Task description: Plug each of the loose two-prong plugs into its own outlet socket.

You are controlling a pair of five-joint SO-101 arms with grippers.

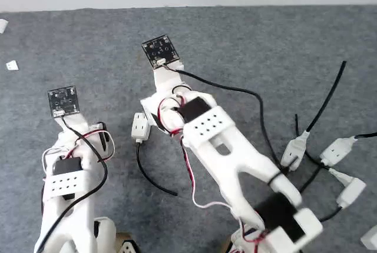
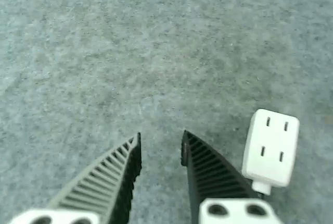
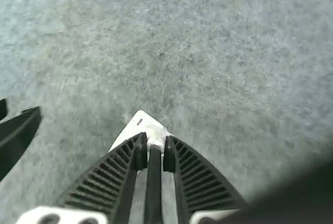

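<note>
Left wrist view: the left gripper (image 2: 160, 140) stands narrowly parted with nothing between its two ribbed fingers, above grey felt. One white outlet block (image 2: 270, 148) lies flat just beside one finger, not touching it, and shows four slots in two pairs. Right wrist view: the right gripper (image 3: 154, 146) is clamped on one white plug (image 3: 141, 125), whose body juts past the fingertips while its black cord (image 3: 152, 182) runs back between the two fingers. One dark ribbed finger (image 3: 18, 133) of the other arm shows at the frame's edge. High view: two white arms, the left arm (image 1: 68, 176) and the right arm (image 1: 235, 153), stand side by side on the grey felt surface (image 1: 265, 47). The outlet block (image 1: 139, 126) lies between them, close against the right arm, trailing one black lead (image 1: 154, 182). Well apart, beyond the right arm, three white connectors (image 1: 293, 150) (image 1: 337, 150) (image 1: 351, 189) lie on tangled black cords; which are plugs and which sockets cannot be told. Two small white scraps (image 1: 12, 65) lie at the far corner.
</note>
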